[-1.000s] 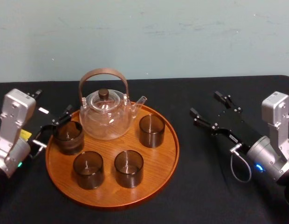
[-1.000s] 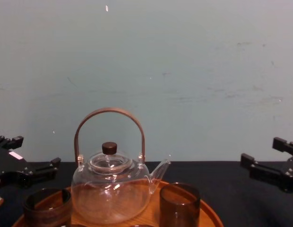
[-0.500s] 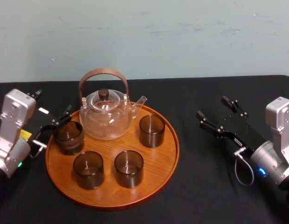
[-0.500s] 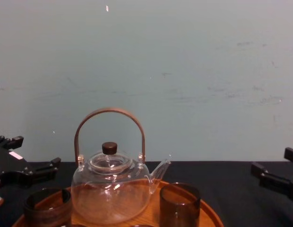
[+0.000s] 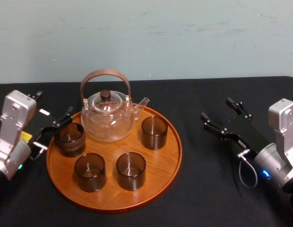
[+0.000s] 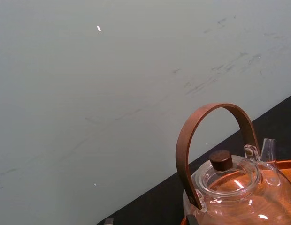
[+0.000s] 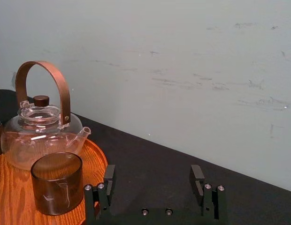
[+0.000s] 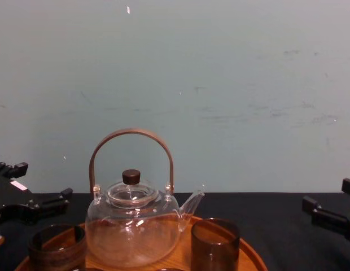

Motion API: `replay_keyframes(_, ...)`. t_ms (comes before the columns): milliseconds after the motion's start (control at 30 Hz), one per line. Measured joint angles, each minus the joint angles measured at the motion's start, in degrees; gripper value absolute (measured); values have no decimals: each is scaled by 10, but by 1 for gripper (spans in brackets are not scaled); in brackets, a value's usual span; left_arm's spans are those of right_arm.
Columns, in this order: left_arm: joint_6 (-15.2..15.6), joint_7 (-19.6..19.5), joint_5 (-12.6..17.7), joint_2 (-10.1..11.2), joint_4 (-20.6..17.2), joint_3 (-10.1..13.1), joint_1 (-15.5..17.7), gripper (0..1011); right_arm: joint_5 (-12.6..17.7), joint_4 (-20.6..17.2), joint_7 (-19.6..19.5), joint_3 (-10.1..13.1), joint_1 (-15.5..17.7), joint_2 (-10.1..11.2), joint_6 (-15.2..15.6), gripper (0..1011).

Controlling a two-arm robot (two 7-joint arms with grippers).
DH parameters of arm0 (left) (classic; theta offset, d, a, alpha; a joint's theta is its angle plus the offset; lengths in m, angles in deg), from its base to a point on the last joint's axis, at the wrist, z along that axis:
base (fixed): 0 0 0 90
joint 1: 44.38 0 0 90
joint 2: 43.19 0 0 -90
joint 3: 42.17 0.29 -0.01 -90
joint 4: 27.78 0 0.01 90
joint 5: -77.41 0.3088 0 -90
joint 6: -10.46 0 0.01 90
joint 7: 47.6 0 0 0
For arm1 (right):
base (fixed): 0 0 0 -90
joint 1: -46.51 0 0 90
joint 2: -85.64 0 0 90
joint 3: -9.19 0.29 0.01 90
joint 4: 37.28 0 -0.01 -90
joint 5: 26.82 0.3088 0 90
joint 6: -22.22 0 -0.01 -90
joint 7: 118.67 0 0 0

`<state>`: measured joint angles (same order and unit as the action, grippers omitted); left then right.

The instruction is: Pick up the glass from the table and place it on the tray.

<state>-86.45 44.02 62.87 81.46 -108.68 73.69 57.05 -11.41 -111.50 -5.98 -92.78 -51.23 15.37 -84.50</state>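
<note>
my left gripper is spread wide with nothing in it, and the glass stands upright just beside its inner finger, already on the tray at the left rim. three other glasses and the teapot sit to the right of it. i judge the glass light, stiff, slick and breakable, so i'd hold it across its walls at mid height with a gentle squeeze. my right gripper is also open and empty, well apart from the tray. since a second ago it has drawn back from the tray, while my left has not moved.
</note>
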Motion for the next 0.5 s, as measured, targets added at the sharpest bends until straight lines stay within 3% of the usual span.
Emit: replay_keyframes(500, 0, 0, 0, 0, 0, 0, 0, 1001, 2, -1, 2, -1, 0, 1, 0, 1002)
